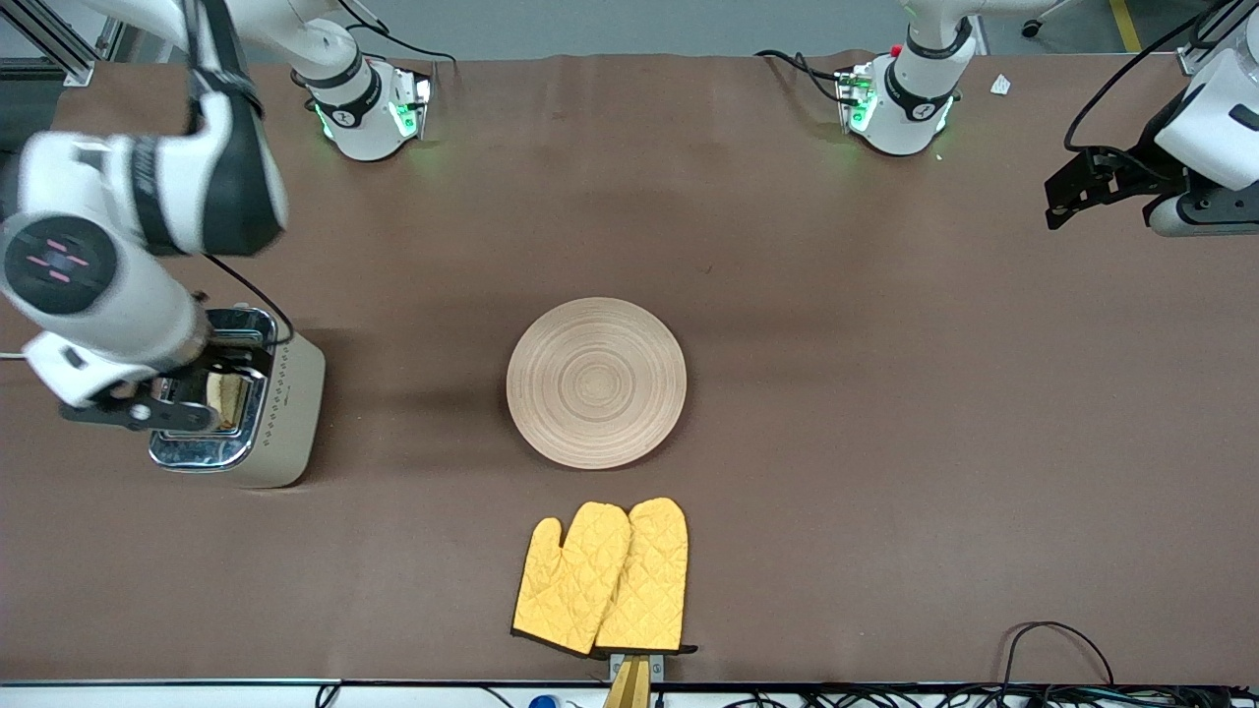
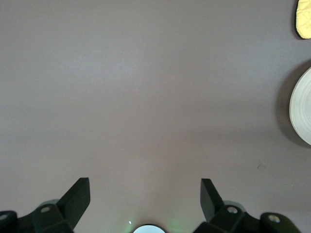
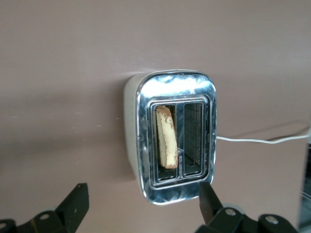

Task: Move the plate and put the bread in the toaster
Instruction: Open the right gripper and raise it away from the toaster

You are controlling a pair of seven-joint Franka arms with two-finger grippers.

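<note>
With the bread standing in a toaster slot, the right gripper hovers over the toaster with released jaws and could clip its chrome top, while the left gripper waits, jaws released, well apart from it.

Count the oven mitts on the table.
2: the oven mitts lie side by side, overlapping, nearer the front camera than the plate. A third underneath seems unlikely.
</note>
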